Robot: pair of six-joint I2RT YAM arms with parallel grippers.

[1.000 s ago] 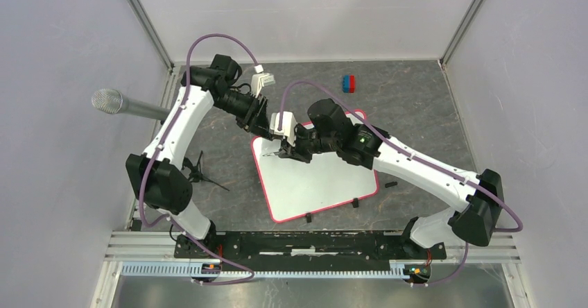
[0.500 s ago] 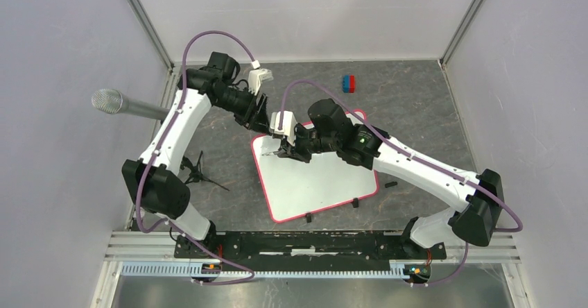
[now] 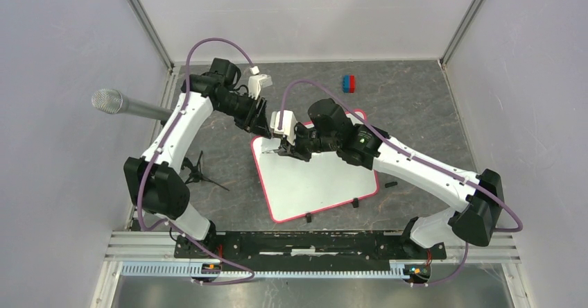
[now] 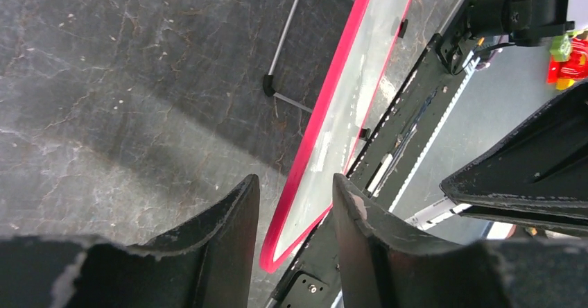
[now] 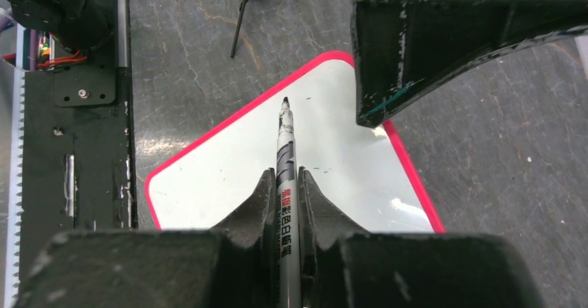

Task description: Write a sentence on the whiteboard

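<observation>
The whiteboard lies tilted on the dark table, white with a red-pink rim and black clips on its near edge. No sentence shows on it; the surface is blank apart from tiny specks. My right gripper is shut on a grey marker, whose black tip points at the board's far-left corner. My left gripper hovers just beyond that corner, open and empty. In the left wrist view its fingers frame the board's red rim.
A microphone sticks in from the left wall. A small black tripod lies left of the board. A red and blue block sits at the back. A small black piece lies right of the board. The arms' base rail runs along the near edge.
My left arm has come down a little, still by the board's corner. My right gripper and the marker have barely moved.
</observation>
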